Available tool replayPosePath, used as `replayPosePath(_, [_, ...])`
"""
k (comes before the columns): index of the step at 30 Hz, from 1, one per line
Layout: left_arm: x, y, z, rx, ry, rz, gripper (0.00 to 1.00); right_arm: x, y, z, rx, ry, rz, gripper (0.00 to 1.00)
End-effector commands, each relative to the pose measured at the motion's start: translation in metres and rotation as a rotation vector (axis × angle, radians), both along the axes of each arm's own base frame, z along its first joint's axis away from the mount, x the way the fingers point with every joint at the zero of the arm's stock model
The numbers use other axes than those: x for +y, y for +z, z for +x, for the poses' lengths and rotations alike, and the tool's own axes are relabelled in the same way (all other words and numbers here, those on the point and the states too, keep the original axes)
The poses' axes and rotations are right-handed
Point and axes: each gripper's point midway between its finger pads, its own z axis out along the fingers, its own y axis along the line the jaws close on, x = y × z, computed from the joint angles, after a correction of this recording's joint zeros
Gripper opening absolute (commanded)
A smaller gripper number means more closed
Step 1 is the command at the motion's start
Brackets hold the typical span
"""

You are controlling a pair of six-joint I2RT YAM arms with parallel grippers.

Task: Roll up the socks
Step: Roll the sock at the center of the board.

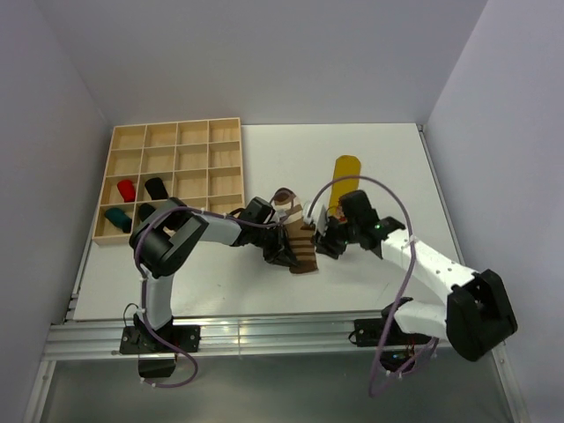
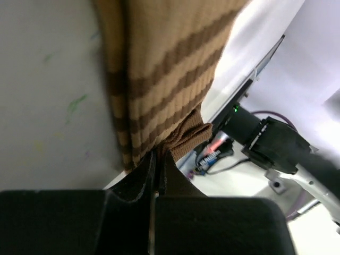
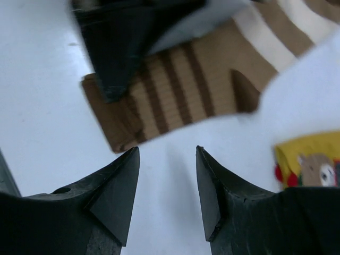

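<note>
1. From above, a brown striped sock (image 1: 301, 240) lies on the white table (image 1: 211, 282) between the two arms. The left gripper (image 1: 280, 248) is at its left edge and the right gripper (image 1: 324, 240) is just beside its right edge. This view does not show how either pair of fingers stands.
2. A yellow sock (image 1: 345, 174) lies flat behind the right gripper, apart from the striped one.
3. A wooden tray (image 1: 176, 132) sits at the far left of the table. Its third row holds a red roll (image 1: 126, 189) and a black roll (image 1: 157, 188). The nearest row holds a teal roll (image 1: 116, 218) and a darker roll (image 1: 145, 212) beside it.
4. In the left wrist view, the left gripper (image 2: 158, 159) is pinched tight on the bunched edge of the striped sock (image 2: 159, 69), with the cloth drawn away from the fingers across the table. The right arm (image 2: 276, 143) shows beyond.
5. In the right wrist view, the right gripper (image 3: 166, 159) has its fingers spread and holds nothing. It is over bare table just short of the striped sock (image 3: 196, 79). The yellow sock (image 3: 308, 164), with a bear picture on it, is at the right edge.
</note>
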Motion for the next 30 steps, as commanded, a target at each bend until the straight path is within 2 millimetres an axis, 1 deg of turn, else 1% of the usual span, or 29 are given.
replayPosePath(1, [0.022,-0.028,-0.019,0.161,0.025,0.139,0.00,0.018,0.000,-0.005,-0.181,0.114,-0.037,0.54])
replayPosePath(2, [0.023,-0.028,-0.019,0.168,0.026,0.145,0.00,0.018,-0.007,-0.012,-0.186,0.133,-0.057,0.54])
replayPosePath(3, [0.027,-0.032,-0.020,0.186,0.029,0.165,0.00,0.027,-0.008,-0.020,-0.203,0.177,-0.058,0.54])
replayPosePath(4, [0.028,-0.034,-0.020,0.188,0.027,0.175,0.00,0.030,-0.009,-0.024,-0.219,0.192,-0.064,0.54])
replayPosePath(5, [0.028,-0.034,-0.017,0.171,0.018,0.178,0.00,0.029,-0.015,-0.027,-0.229,0.206,-0.086,0.54])
replayPosePath(6, [0.029,-0.037,-0.017,0.176,0.015,0.189,0.00,0.031,-0.016,-0.029,-0.245,0.216,-0.090,0.54])
replayPosePath(7, [0.030,-0.037,-0.017,0.181,0.010,0.199,0.00,0.036,-0.017,-0.035,-0.254,0.244,-0.094,0.54])
replayPosePath(8, [0.031,-0.038,-0.018,0.182,0.006,0.201,0.00,0.038,-0.020,-0.038,-0.256,0.257,-0.101,0.54])
replayPosePath(10, [0.033,-0.039,-0.018,0.188,0.007,0.209,0.00,0.043,-0.023,-0.043,-0.270,0.280,-0.113,0.54])
replayPosePath(16, [0.037,-0.042,-0.022,0.191,-0.007,0.215,0.00,0.048,-0.039,-0.055,-0.324,0.322,-0.158,0.54])
replayPosePath(17, [0.037,-0.043,-0.022,0.191,-0.006,0.217,0.00,0.050,-0.042,-0.060,-0.324,0.338,-0.161,0.54])
replayPosePath(22, [0.037,-0.043,-0.021,0.178,-0.012,0.217,0.00,0.053,-0.053,-0.064,-0.332,0.359,-0.190,0.53])
replayPosePath(24, [0.038,-0.043,-0.021,0.177,-0.013,0.218,0.00,0.055,-0.054,-0.061,-0.353,0.346,-0.195,0.52])
replayPosePath(27, [0.038,-0.044,-0.022,0.181,-0.022,0.218,0.00,0.052,-0.060,-0.058,-0.362,0.333,-0.221,0.51])
replayPosePath(28, [0.038,-0.045,-0.022,0.178,-0.028,0.219,0.00,0.055,-0.058,-0.055,-0.380,0.325,-0.211,0.51])
replayPosePath(30, [0.039,-0.046,-0.022,0.177,-0.034,0.226,0.00,0.055,-0.060,-0.054,-0.380,0.322,-0.216,0.51])
